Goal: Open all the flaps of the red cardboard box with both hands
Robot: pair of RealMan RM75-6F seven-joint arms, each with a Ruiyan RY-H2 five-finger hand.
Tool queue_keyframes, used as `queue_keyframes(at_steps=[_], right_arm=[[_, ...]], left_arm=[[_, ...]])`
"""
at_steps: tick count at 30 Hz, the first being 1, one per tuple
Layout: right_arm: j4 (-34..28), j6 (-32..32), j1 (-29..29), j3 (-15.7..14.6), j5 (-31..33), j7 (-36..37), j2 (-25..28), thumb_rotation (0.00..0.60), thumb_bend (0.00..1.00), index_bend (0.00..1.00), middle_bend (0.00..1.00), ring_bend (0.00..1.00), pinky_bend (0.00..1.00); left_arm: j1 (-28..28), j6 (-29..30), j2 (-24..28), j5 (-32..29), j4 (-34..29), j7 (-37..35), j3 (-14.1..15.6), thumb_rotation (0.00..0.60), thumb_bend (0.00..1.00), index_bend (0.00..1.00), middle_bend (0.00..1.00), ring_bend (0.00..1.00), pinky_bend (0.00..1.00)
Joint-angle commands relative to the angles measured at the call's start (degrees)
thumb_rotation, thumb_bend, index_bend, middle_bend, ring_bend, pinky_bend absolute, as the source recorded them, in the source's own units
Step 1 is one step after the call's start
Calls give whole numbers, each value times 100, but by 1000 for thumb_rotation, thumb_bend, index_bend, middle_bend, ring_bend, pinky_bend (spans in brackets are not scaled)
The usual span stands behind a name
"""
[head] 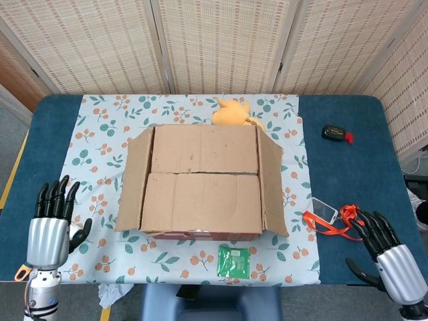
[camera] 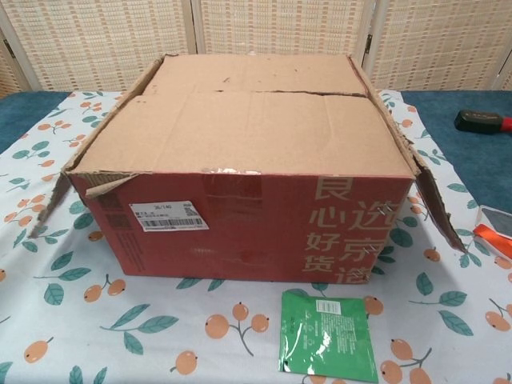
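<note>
Behind the table (head: 348, 167), folding screens (head: 221, 43) of woven cane in pale wooden frames, spanning the whole rear. Blue tabletop, with a floral cloth (head: 100, 134) across its middle. Grey floor (head: 10, 144) at left. Even, soft light.

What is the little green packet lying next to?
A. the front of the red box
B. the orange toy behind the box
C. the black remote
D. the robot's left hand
A: the green packet lies flat on the cloth just in front of the red box.
</note>
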Motion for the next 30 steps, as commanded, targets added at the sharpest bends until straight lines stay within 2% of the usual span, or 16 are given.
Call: queue_keyframes(at_steps=[1, 5, 10, 19, 25, 30], right_arm=[[-642, -559, 344, 199, 152, -407, 241, 600, 367, 0, 0, 0, 0], [-1666, -1536, 775, 374, 577, -1142, 872, 600, 368, 0, 0, 0, 0], [-2338, -2759, 1513, 764, 1282, -1556, 1318, 600, 368, 0, 0, 0, 0], [-2539, -3865, 2602, 1537, 2373, -2279, 886, 600, 367, 0, 0, 0, 0], [-2418, -4564, 3302, 1803, 3289, -2942, 461, 600, 368, 0, 0, 0, 0], [-2037, -4792, 3839, 1957, 4056, -3681, 10, 600, 367, 0, 0, 0, 0]], left_arm=[[237, -248, 497, 466, 480, -821, 629, 600, 373, 0, 0, 0, 0], [332, -419, 429, 263, 811, -141, 600, 600, 372, 0, 0, 0, 0], [433, -394, 426, 40, 964, -436, 505, 600, 372, 0, 0, 0, 0], [429, -444, 504, -125, 1403, -1296, 333, 600, 372, 0, 0, 0, 0], [404, -513, 555, -312, 1703, -1723, 182, 600, 372, 0, 0, 0, 0], [461, -393, 591, -422, 1959, -2339, 64, 600, 372, 0, 0, 0, 0]])
